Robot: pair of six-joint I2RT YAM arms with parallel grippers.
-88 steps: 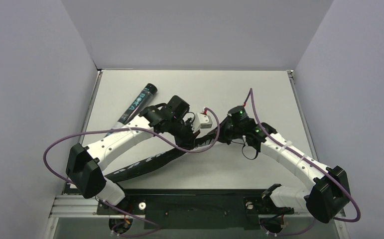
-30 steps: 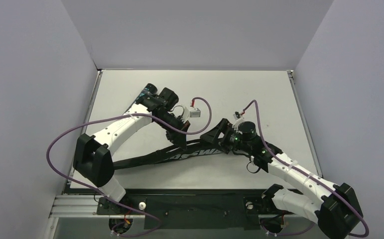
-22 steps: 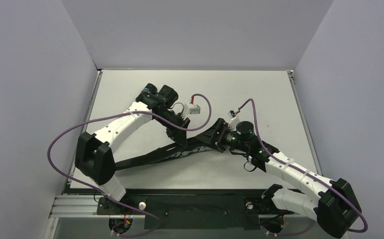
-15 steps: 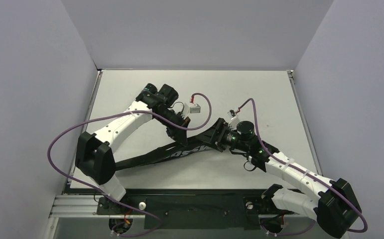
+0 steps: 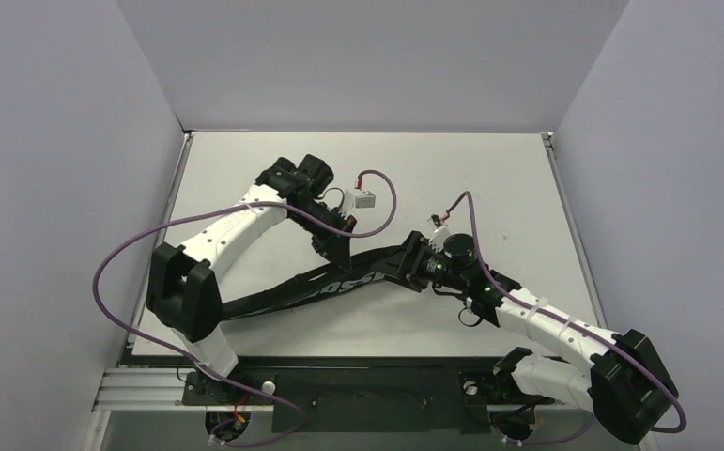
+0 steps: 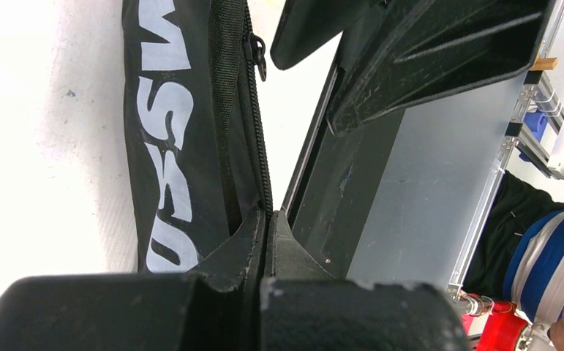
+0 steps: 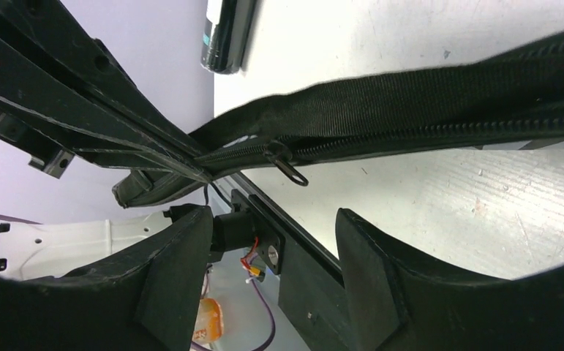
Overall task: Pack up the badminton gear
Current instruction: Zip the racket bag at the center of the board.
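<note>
The black bag (image 5: pixel 292 293) with white lettering lies slantwise across the table and shows close up in the left wrist view (image 6: pixel 163 146). My left gripper (image 5: pixel 336 250) is shut on the bag's zipper edge (image 6: pixel 267 216). A zipper pull (image 6: pixel 257 53) hangs further along that edge. My right gripper (image 5: pixel 413 265) stands open at the bag's right end, its fingers (image 7: pixel 370 270) apart with nothing between them. The bag's zipped rim (image 7: pixel 410 102) and a pull tab (image 7: pixel 287 165) lie just beyond its tips. The black teal-printed tube (image 7: pixel 227 33) lies behind on the table.
Grey walls enclose the white table (image 5: pixel 489 178) on three sides. A black rail (image 5: pixel 358 371) with the arm bases runs along the near edge. Purple cables (image 5: pixel 381 202) loop over both arms.
The bag's right end has swung away from the near edge, while my left gripper holds the bag further left. My right gripper has barely moved.
</note>
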